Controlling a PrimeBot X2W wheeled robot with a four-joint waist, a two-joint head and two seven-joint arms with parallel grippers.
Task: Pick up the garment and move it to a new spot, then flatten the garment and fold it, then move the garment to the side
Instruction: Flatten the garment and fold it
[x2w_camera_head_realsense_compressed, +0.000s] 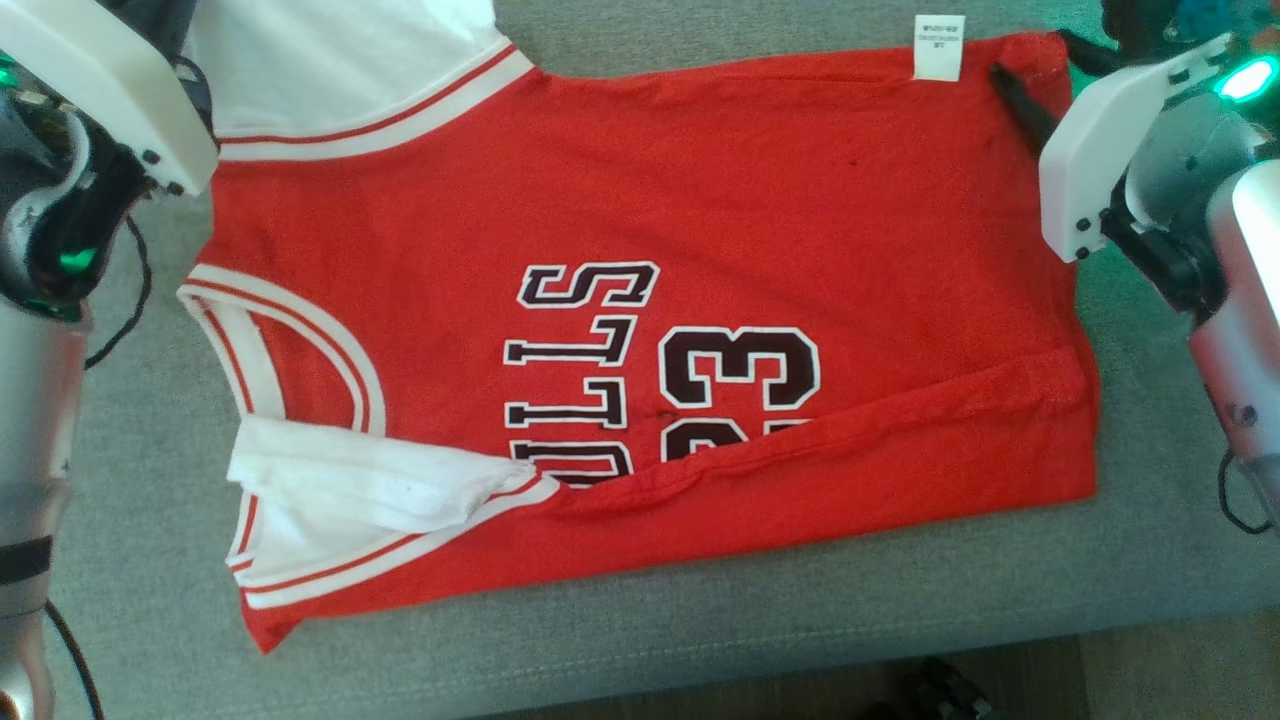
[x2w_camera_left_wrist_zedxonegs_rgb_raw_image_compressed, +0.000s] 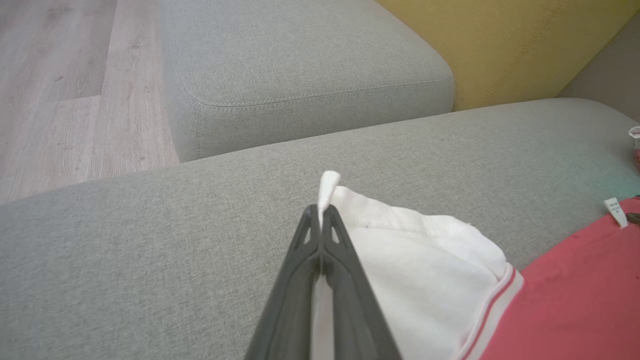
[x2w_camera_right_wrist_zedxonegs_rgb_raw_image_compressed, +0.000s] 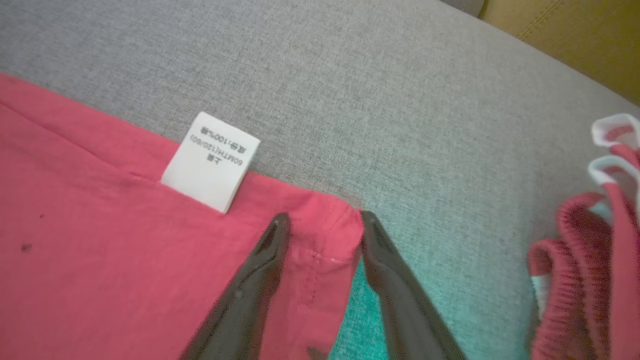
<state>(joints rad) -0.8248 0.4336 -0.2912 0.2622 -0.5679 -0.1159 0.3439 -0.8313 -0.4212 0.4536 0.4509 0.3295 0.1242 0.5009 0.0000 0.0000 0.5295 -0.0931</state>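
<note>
Jersey (x2w_camera_head_realsense_compressed: 640, 330): red with white sleeves, lying flat on the grey sofa seat (x2w_camera_head_realsense_compressed: 700, 640), neck to the robot's left, hem to its right. The near long edge is folded up over the lower lettering, and the near white sleeve is tucked inward.

Left gripper (x2w_camera_left_wrist_zedxonegs_rgb_raw_image_compressed: 320, 220): jaws closed tight on the corner of the far white sleeve (x2w_camera_left_wrist_zedxonegs_rgb_raw_image_compressed: 415, 260), with a tip of cloth showing above them.

Right gripper (x2w_camera_right_wrist_zedxonegs_rgb_raw_image_compressed: 322, 225): jaws apart, straddling the far hem corner, one finger on the red cloth and one just off its edge. No grip is made. The white label (x2w_camera_right_wrist_zedxonegs_rgb_raw_image_compressed: 210, 161) sits just beside it.

Margins: a narrow strip of bare seat runs along the near edge before the seat front drops away. Open seat lies beyond the sleeve corner and beyond the label.

Surroundings: a second grey cushion (x2w_camera_left_wrist_zedxonegs_rgb_raw_image_compressed: 300, 65), a yellow backrest (x2w_camera_left_wrist_zedxonegs_rgb_raw_image_compressed: 500, 45) and a wood floor (x2w_camera_left_wrist_zedxonegs_rgb_raw_image_compressed: 60, 90). A bunched red-and-white cloth (x2w_camera_right_wrist_zedxonegs_rgb_raw_image_compressed: 590, 260) lies on the seat near the hem corner, apart from it.
</note>
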